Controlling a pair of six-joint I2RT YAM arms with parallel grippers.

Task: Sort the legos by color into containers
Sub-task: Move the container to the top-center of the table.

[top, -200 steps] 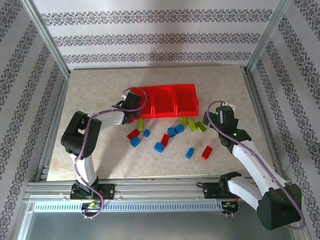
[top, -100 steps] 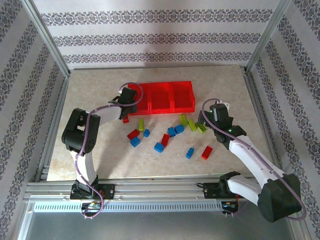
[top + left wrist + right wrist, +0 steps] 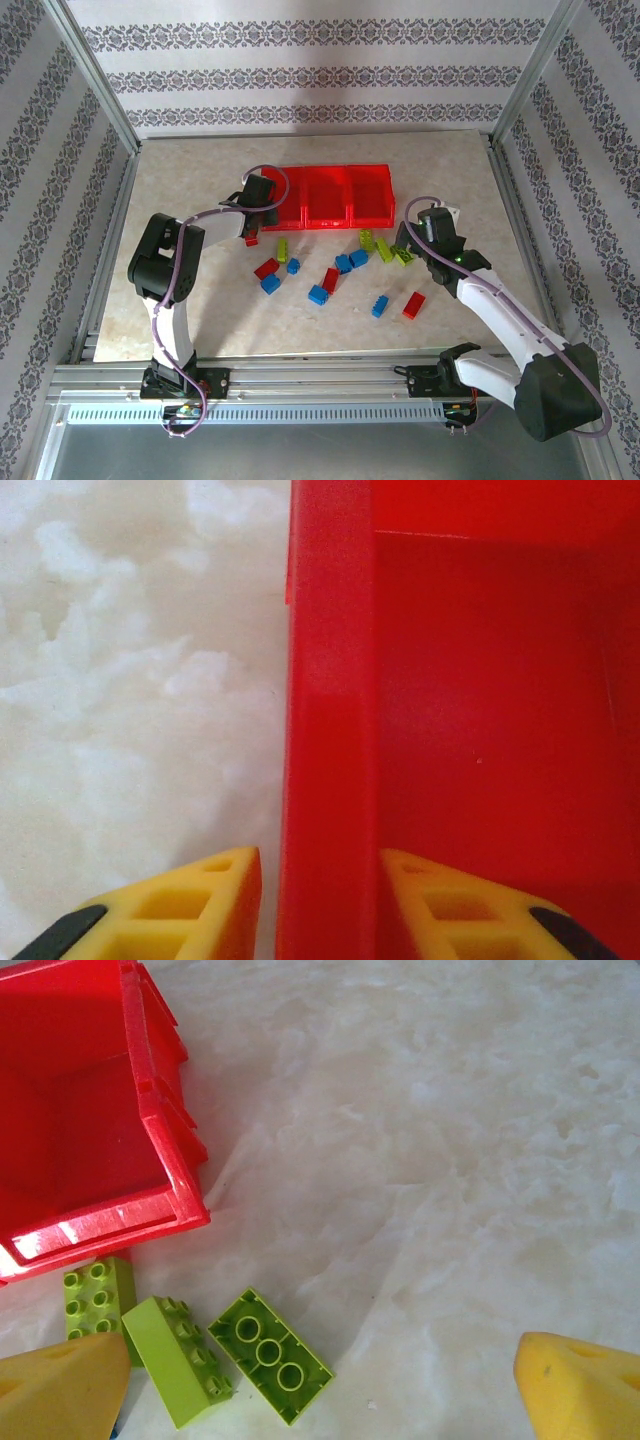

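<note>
The containers (image 3: 330, 172) are a row of three red bins at the table's middle back. My left gripper (image 3: 257, 200) is opening on the row's left end wall (image 3: 330, 730), one yellow finger (image 3: 215, 895) outside and one inside the bin. The legos lie loose in front of the row: red (image 3: 266, 268), blue (image 3: 318, 294) and yellow-green (image 3: 384, 250). My right gripper (image 3: 405, 246) hangs open over yellow-green bricks; one lies upside down (image 3: 270, 1355), one on its side (image 3: 180, 1362), one studs up (image 3: 97, 1295) by the right bin's corner (image 3: 150, 1222).
A small red brick (image 3: 251, 239) sits just under my left arm. A blue brick (image 3: 380, 306) and a red brick (image 3: 413, 305) lie nearest the front. Metal frame posts and patterned walls close in the table's sides and back.
The row of bins has shifted a little up and left with my left gripper on its end wall. My right gripper has moved left, closer to the yellow-green bricks.
</note>
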